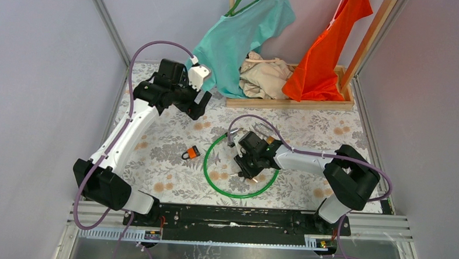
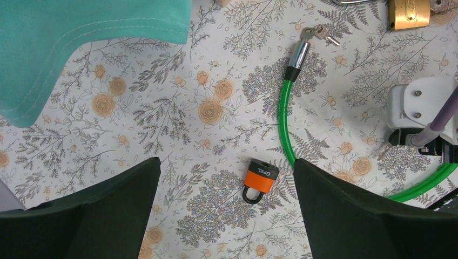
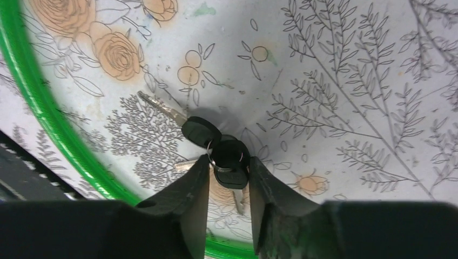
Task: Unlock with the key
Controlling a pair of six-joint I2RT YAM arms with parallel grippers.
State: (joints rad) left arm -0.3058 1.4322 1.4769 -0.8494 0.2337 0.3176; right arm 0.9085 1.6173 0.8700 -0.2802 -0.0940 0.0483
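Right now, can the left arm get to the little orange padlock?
Probably yes. The left gripper hangs open facing the orange padlock, which lies on the tablecloth near the green cable, with nothing covering it.

brass padlock (image 2: pixel 409 13): cut off at top edge | keys (image 3: pixel 201 131): one blade partly hidden (behind right gripper (image 3: pixel 228 162))

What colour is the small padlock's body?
Orange. The small padlock shows best in the left wrist view.
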